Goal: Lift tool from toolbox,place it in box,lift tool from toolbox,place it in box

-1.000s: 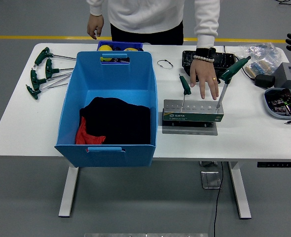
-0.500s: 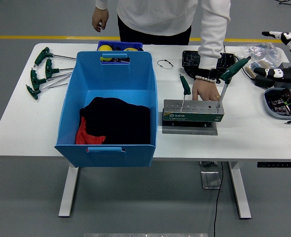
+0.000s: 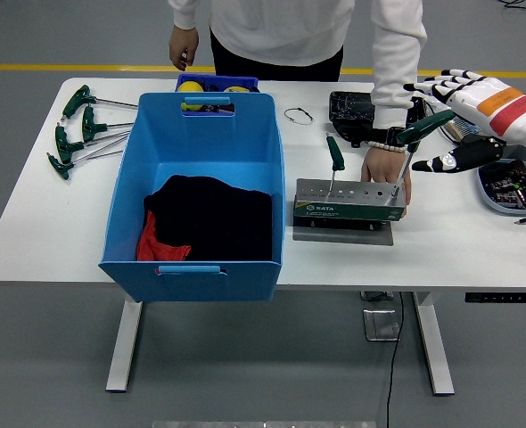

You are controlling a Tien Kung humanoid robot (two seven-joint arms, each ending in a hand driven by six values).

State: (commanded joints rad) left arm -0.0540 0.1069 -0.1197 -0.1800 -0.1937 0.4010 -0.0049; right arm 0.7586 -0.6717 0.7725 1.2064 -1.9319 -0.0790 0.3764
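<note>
Right robot hand (image 3: pixel 448 98) splayed beside green-handled tool (image 3: pixel 419 134).

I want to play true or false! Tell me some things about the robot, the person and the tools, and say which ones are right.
1. Two green-handled tools stand in the grey metal tool holder. True.
2. The robot's white right hand grips a tool. False: its fingers are spread, holding nothing, above the table's right end.
3. The person's hand rests against the holder's far side. True.
4. The big blue plastic box has tools inside. False: only black and red cloth shows inside.
5. More green-handled tools lie on the white table, left of the box. True.
</note>
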